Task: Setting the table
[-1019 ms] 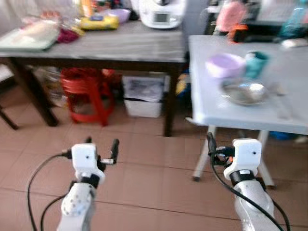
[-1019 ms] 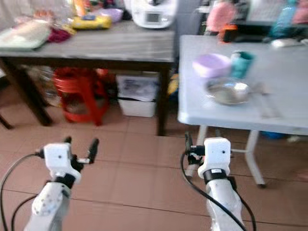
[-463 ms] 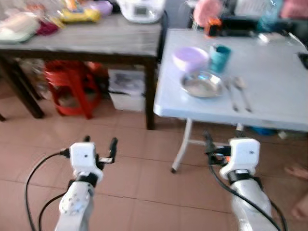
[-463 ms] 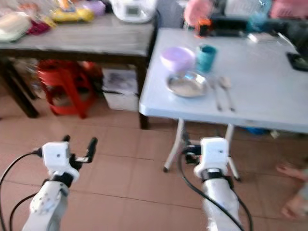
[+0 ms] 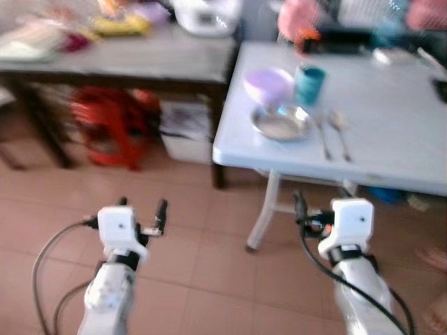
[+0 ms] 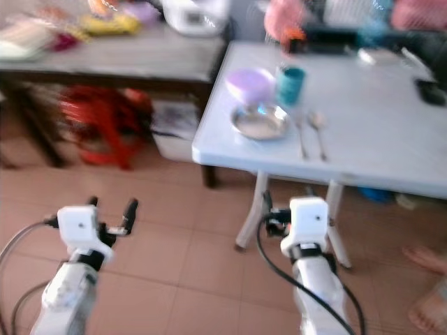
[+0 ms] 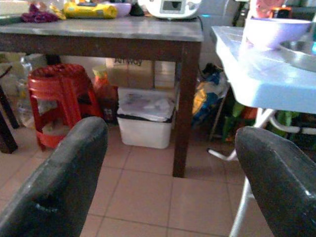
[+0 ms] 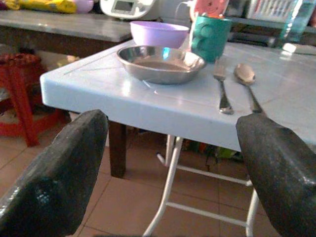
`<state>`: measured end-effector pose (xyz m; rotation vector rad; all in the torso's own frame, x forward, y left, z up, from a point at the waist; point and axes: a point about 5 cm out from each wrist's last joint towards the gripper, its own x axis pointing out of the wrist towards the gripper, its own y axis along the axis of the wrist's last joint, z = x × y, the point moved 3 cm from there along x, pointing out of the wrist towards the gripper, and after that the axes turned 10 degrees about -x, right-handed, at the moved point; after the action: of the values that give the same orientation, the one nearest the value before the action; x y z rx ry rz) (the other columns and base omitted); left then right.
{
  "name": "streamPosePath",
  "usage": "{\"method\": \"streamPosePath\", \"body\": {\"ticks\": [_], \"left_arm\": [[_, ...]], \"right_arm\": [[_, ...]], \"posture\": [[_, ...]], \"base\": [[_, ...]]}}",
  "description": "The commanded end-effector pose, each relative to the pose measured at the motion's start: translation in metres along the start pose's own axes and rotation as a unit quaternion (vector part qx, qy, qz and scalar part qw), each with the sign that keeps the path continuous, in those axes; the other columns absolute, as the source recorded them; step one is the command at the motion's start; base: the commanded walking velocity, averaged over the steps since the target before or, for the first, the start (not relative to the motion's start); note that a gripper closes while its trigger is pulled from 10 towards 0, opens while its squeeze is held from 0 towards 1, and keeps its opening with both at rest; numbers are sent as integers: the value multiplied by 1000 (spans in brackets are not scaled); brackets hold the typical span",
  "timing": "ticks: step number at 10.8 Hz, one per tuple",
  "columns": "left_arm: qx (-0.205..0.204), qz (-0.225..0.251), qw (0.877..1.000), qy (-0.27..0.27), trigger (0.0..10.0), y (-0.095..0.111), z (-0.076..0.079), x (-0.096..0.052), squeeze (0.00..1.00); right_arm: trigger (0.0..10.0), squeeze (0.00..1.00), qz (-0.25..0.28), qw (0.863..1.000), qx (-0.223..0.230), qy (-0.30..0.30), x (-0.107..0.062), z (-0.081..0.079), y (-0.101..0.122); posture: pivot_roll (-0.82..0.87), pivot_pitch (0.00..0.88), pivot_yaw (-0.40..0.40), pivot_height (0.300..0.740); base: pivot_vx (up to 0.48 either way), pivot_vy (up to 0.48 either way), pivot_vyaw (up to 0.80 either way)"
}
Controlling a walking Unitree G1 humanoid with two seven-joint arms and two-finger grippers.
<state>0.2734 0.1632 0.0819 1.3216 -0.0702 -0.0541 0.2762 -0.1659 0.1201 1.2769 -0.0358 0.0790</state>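
A white folding table [image 5: 391, 150] stands ahead on the right. Near its front left corner sit a purple bowl [image 5: 267, 84], a teal cup [image 5: 309, 82] and a steel plate [image 5: 281, 124]. A fork [image 5: 324, 139] and a spoon [image 5: 340, 129] lie side by side to the right of the plate. My left gripper [image 5: 142, 208] is held a little above table height over the tiled floor, open and holding nothing. My right gripper [image 8: 170, 123] is open too, above the table's height and short of its front edge, and it points at the plate [image 8: 160, 61].
A dark wooden table [image 5: 140, 59] on the left carries a white appliance [image 5: 206, 14] and food packets. Under it stand a red stool [image 5: 105, 129] and a white bin [image 5: 185, 136]. The white table's metal legs [image 5: 262, 216] are close ahead. A person's foot [image 5: 433, 258] is at the right edge.
The camera has swung right, so the white table now sits more in the middle. Both grippers stay open and held as before.
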Motion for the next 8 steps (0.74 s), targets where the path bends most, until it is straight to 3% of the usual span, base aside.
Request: {"method": "streamPosePath", "body": {"ticks": [1, 8], "left_arm": [[7, 3, 1000, -4, 10000, 3, -4, 0, 0], [2, -1, 1000, -31, 10000, 0, 1, -2, 0]], "right_arm": [[10000, 0, -3, 1000, 7, 4, 0, -4, -1], [10000, 0, -5, 1000, 9, 7, 0, -6, -3]], "posture": [[-6, 74, 20, 740], [-5, 75, 27, 740]], "base": [[0, 0, 0], [302, 0, 0]]}}
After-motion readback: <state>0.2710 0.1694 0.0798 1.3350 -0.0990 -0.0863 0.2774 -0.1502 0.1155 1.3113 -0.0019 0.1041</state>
